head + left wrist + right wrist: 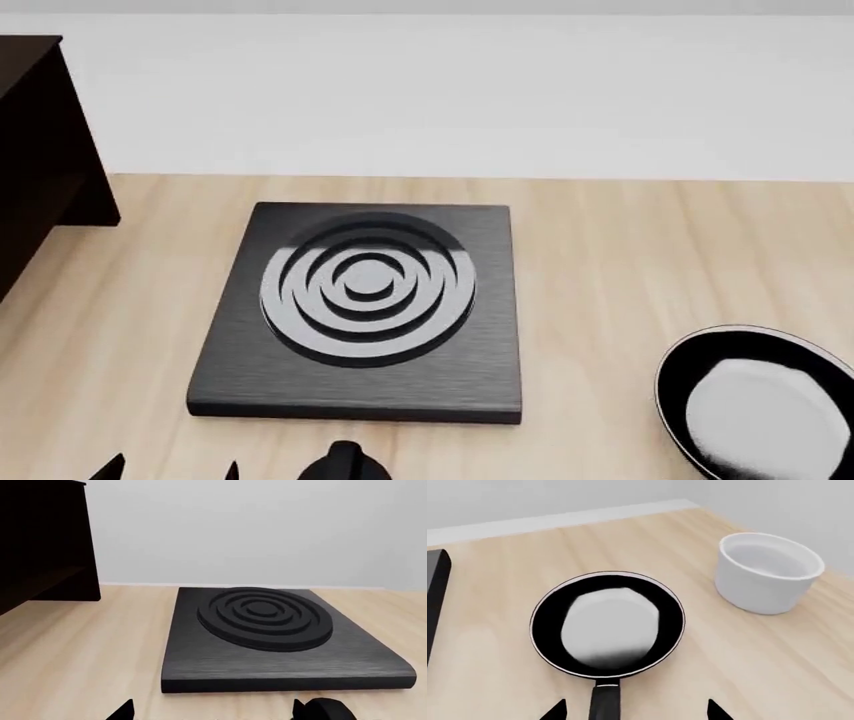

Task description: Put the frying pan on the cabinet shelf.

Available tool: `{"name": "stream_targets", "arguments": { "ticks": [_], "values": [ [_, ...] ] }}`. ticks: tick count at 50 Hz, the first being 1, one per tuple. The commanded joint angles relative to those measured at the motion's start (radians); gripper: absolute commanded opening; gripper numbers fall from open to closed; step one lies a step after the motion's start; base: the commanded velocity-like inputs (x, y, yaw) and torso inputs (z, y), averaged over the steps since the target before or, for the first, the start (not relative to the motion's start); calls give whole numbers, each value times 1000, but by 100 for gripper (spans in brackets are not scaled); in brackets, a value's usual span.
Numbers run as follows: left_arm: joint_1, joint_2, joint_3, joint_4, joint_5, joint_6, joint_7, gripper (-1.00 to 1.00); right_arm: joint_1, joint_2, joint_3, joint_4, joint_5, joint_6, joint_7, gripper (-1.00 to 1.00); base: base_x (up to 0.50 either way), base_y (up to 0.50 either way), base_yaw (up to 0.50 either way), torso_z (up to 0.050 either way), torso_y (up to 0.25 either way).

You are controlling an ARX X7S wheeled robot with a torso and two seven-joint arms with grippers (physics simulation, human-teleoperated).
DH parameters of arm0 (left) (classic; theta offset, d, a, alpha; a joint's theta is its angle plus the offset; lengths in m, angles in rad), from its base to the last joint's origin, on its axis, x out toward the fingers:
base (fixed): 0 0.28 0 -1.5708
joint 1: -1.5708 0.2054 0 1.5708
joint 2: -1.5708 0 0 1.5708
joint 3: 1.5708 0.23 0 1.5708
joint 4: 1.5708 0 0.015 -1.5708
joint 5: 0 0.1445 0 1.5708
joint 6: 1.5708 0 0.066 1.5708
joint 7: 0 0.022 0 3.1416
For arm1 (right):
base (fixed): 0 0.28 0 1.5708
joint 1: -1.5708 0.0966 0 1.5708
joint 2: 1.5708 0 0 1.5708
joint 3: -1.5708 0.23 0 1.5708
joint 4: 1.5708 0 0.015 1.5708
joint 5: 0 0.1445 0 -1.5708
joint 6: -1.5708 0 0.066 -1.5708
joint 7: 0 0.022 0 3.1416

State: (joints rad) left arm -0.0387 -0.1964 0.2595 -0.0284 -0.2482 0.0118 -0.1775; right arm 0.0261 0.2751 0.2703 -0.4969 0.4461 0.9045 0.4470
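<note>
One frying pan (607, 625) is seen lying flat on the tabletop (747, 660), well apart from the dark cabinet (40, 150) at the far left of the head view and to the right of the square burner plate (360, 310). It is judged to be rigid and moderately heavy, with a glossy grey inside that would be slippery; the long black handle (604, 702) is judged the proper place for a hold, since the weight of the bowl would tip it if held too near the end. Nothing is held in the pan. A white bowl (768, 572) stands near it and appears empty. The right gripper (635, 711) is spread open, its fingers (555, 711) straddling the handle without touching it. The left gripper (213, 712) is also open and holds nothing, before the burner plate. The cabinet shelf (37, 582) is seen bare.
</note>
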Motion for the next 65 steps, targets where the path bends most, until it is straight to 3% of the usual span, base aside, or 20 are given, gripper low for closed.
{"name": "stream_targets", "arguments": {
  "ticks": [1,31,65],
  "values": [
    [1,-5,6,13,-5,-10,-9,100,-37,-13,45,102,4,-47,-21,100,0,0,0,0,0],
    [-5,-14,19,4,-17,-8,-17,100,-8,-49,-76,258,2,-83,-72,100,0,0,0,0,0],
    [-6,-26,35,14,-28,-16,-31,100,0,-53,-103,435,-19,-180,-100,100,1,0,0,0,0]
  ]
}}
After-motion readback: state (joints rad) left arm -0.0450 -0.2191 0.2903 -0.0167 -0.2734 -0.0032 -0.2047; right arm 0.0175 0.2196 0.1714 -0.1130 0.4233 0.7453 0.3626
